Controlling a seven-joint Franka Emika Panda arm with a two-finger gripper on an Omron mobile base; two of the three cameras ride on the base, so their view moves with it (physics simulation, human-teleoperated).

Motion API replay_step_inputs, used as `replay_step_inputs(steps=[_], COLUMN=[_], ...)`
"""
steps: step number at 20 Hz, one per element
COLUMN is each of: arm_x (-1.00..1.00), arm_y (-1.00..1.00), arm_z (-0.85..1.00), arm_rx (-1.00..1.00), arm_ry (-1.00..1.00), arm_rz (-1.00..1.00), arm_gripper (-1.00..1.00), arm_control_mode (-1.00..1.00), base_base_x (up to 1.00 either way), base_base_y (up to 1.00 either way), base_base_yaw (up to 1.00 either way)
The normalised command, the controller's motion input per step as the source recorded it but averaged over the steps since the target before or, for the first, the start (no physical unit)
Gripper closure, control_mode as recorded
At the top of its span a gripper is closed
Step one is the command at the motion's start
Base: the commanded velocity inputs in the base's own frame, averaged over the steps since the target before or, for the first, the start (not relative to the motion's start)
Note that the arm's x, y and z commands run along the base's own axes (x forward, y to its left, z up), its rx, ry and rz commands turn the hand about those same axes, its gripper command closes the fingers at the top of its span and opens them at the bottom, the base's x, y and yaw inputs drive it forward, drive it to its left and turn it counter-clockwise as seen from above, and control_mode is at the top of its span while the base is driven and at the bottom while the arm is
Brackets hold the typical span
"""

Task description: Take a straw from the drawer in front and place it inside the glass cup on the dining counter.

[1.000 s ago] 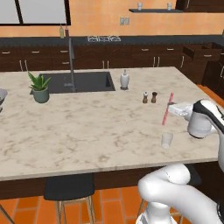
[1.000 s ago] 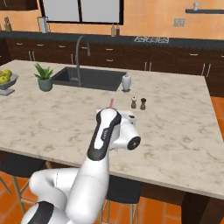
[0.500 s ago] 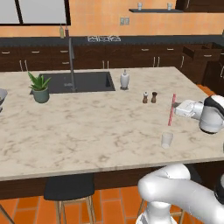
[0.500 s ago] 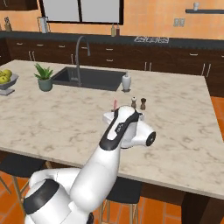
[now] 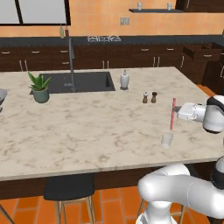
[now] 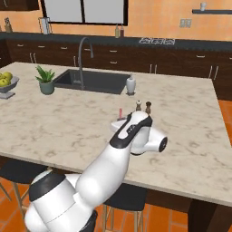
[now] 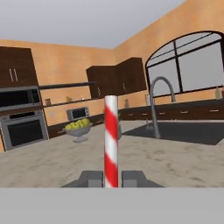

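Gripper (image 5: 176,112) is clamped on the straw (image 5: 172,114), upright at right of frame, and it's slid further right, now just above the glass cup (image 5: 166,140), so lowering in looks next.

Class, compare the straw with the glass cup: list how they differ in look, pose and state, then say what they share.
The straw is thin, opaque and red-and-white striped; the glass cup is squat, clear and plain. The straw is held off the counter by the shut gripper; the glass cup stands free on the dining counter. The straw is not yet inside the glass cup. Both stand upright, near the counter's front edge.
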Motion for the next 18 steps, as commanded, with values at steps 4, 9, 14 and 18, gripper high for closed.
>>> replay_step_inputs(steps=[4, 9, 14, 18], arm_x=[0.10, 0.25, 0.24, 0.21], arm_y=[0.06, 0.07, 0.00, 0.00], arm_z=[-0.17, -0.17, -0.27, -0.31], arm_rx=[0.00, 0.00, 0.00, 0.00], arm_ry=[0.01, 0.01, 0.01, 0.00], arm_rz=[0.00, 0.00, 0.00, 0.00], arm_gripper=[1.00, 1.00, 1.00, 1.00], arm_control_mode=[-1.00, -1.00, -1.00, -1.00], base_base_x=[0.00, 0.00, 0.00, 0.00], base_base_y=[0.00, 0.00, 0.00, 0.00], base_base_yaw=[0.00, 0.00, 0.00, 0.00])
